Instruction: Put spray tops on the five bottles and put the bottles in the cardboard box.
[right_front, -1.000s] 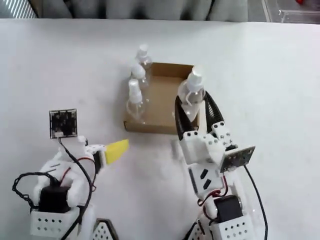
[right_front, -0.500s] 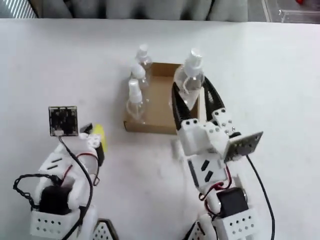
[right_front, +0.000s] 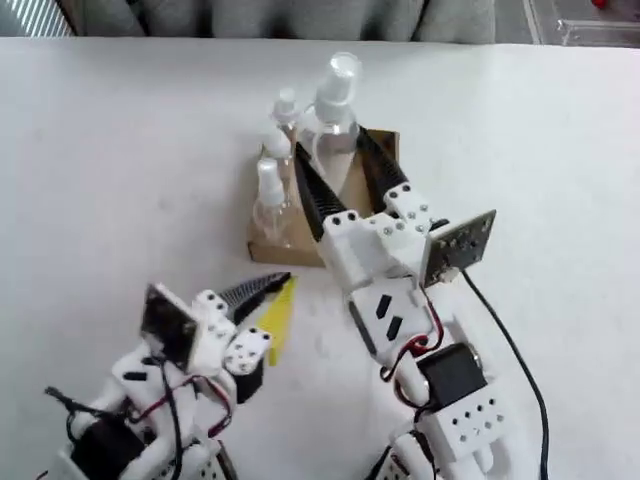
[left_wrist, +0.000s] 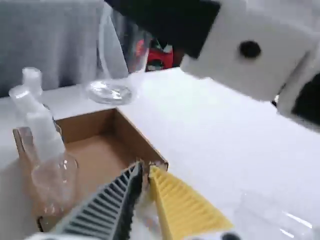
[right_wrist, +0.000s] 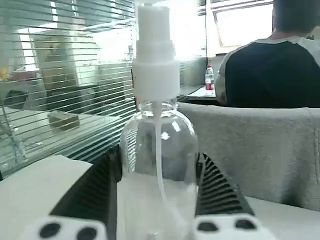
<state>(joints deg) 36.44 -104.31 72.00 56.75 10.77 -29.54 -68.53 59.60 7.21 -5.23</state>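
My right gripper (right_front: 338, 170) is shut on a clear bottle (right_front: 335, 110) with a white spray top and holds it upright in the air over the cardboard box (right_front: 290, 252). In the right wrist view the bottle (right_wrist: 157, 170) stands between the black fingers (right_wrist: 90, 195). Three capped bottles (right_front: 270, 195) stand along the box's left side; they (left_wrist: 45, 145) also show in the left wrist view by the box (left_wrist: 100, 150). My left gripper (right_front: 282, 285) lies low just in front of the box, its black and yellow fingers (left_wrist: 185, 210) shut with nothing in them.
The white table (right_front: 520, 150) spreads open to the left and right of the box. A clear plastic container (right_front: 590, 25) sits at the far right edge. A clear piece (left_wrist: 270, 220) lies on the table near my left gripper.
The right arm has raised the bottle and carried it left and farther back over the box. The left arm has swung forward, bringing its gripper toward the box's front edge.
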